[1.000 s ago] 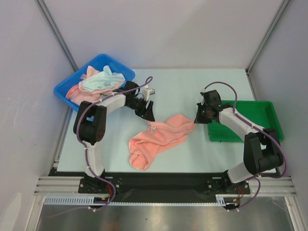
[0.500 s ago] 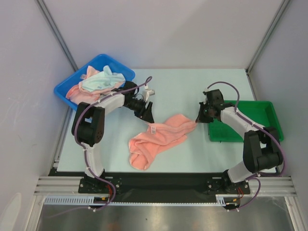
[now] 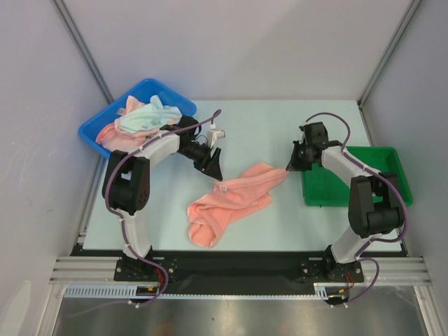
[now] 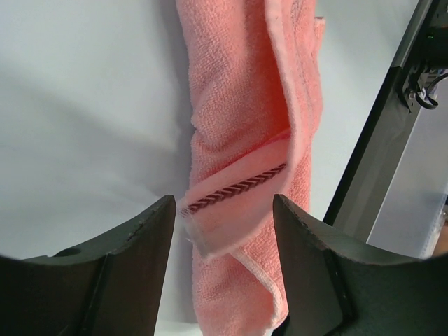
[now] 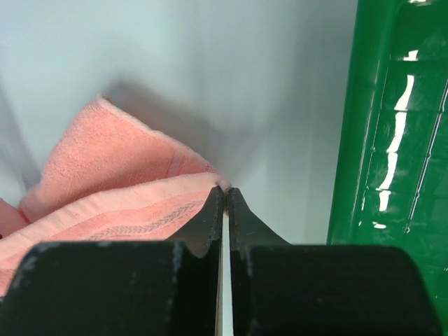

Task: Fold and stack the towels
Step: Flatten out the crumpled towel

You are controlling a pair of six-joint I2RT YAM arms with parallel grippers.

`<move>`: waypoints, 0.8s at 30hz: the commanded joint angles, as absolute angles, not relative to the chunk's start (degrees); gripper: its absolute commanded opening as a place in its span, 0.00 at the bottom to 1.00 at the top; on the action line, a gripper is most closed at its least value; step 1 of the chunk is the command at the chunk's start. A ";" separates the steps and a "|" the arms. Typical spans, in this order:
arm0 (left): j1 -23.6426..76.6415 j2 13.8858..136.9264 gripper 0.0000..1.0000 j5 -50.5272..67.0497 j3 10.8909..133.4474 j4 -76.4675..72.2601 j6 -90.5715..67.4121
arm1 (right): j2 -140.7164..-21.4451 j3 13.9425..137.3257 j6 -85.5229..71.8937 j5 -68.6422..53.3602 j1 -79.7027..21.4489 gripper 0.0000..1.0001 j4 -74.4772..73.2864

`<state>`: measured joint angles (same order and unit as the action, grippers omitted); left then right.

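Observation:
A salmon-pink towel (image 3: 231,199) lies crumpled and stretched across the middle of the table. My right gripper (image 3: 290,166) is shut on its far right corner (image 5: 210,183), next to the green tray. My left gripper (image 3: 214,166) hovers open just above the towel's upper left edge. In the left wrist view the pink towel (image 4: 245,119) runs between the fingers (image 4: 147,238), with a dark braided stripe (image 4: 210,234) in the gap (image 4: 222,210). More towels, pale mint (image 3: 145,115) over pink ones, sit piled in the blue bin.
The blue bin (image 3: 94,129) stands at the back left, close behind the left arm. A green tray (image 3: 378,164) sits at the right, its rim (image 5: 350,140) right beside the right gripper. The black frame rail (image 4: 378,147) runs along the table's near edge.
The right gripper has moved a little toward the back with the towel corner, drawing that end of the towel out. The left gripper has shifted only slightly and stays open.

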<state>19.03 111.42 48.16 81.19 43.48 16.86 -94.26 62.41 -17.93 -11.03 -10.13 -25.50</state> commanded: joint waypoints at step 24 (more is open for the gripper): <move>18.72 117.69 0.64 48.69 88.16 44.03 21.44 | -97.82 65.65 -17.40 -12.65 -8.88 0.00 -22.68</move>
<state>18.98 118.02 46.72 86.41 45.54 19.14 -97.32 63.37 -17.91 -12.01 -9.47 -24.34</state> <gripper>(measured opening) 0.645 0.021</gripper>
